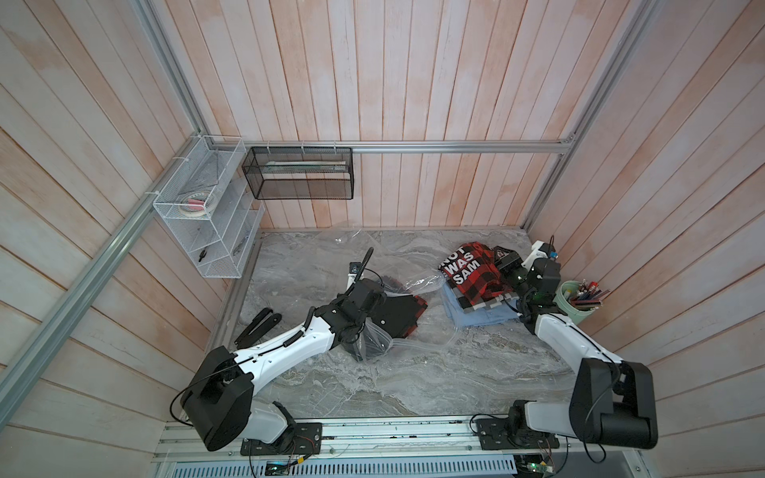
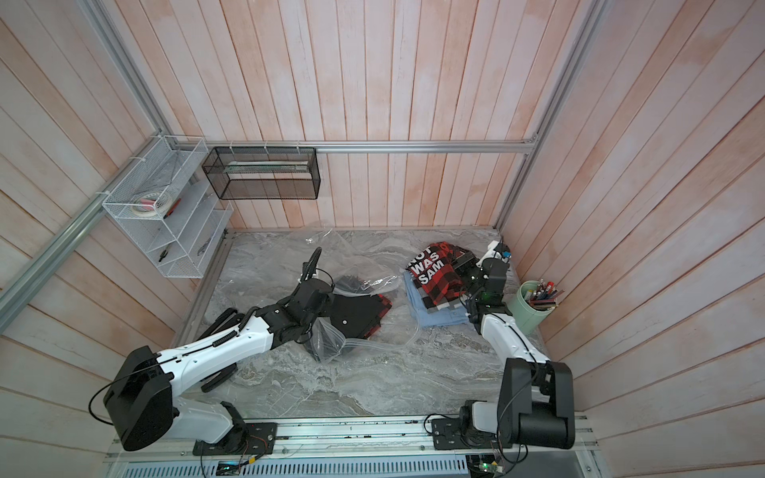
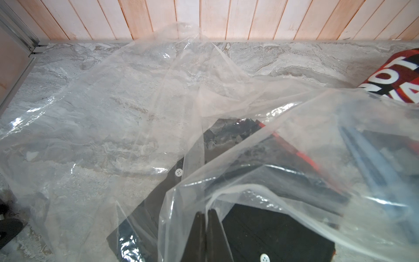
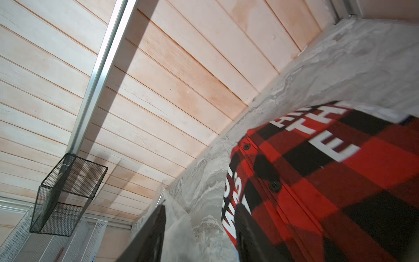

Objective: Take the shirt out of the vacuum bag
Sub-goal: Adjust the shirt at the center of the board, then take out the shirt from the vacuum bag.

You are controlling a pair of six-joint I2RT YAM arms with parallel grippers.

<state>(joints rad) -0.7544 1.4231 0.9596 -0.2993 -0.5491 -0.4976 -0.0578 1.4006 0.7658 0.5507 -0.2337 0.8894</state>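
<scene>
Left gripper (image 3: 205, 229) clamped on clear crinkly vacuum bag (image 3: 113, 102); right gripper (image 4: 201, 229), jaws apart, empty, at edge of red-and-black plaid shirt (image 4: 328, 181) — lift straight clear to avoid snagging fabric.

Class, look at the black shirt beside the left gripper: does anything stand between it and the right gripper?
Yes. The vacuum bag's clear film drapes over part of the black shirt; the right gripper is apart, by the red plaid shirt.
</scene>
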